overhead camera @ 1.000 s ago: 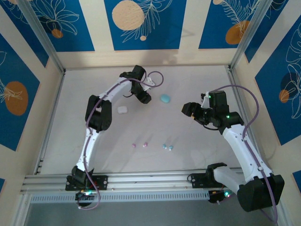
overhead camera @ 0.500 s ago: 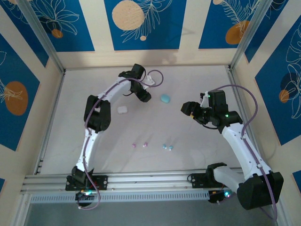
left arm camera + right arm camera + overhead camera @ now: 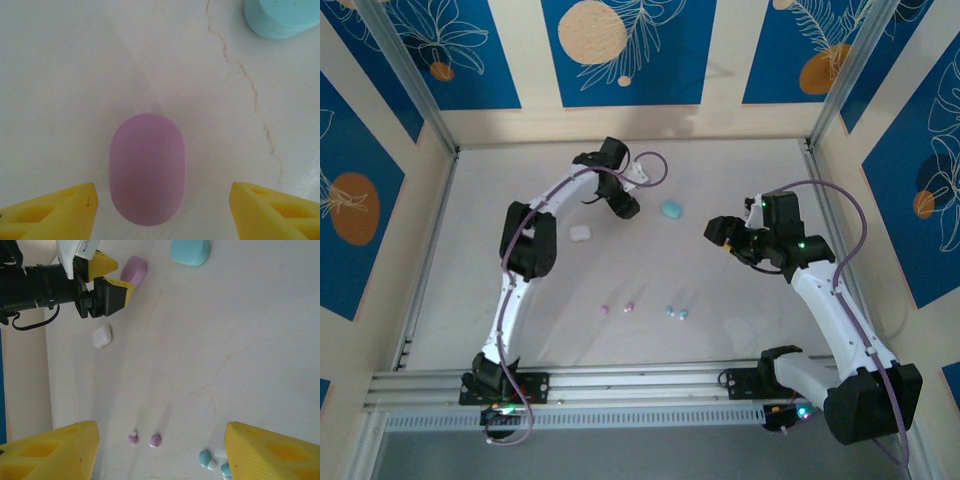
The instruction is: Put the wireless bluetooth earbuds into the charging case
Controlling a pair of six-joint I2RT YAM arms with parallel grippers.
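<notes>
Straddling closed pink case [image 3: 146,170], left pincer [image 3: 162,200]

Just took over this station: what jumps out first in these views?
A pink case sits between the wide-open yellow fingers of the left claw, at the table's far end. A teal case lies close by, and tiny pink earbuds and teal earbuds lie in pairs near the front.

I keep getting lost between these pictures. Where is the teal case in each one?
Top external: the teal case lies toward the back of the table, just right of the left gripper.
Left wrist: teal case in the top right corner, cut by the edge.
Right wrist: teal case at the top edge, slightly right of centre.
Shared landmark: the left gripper, close by.
</notes>
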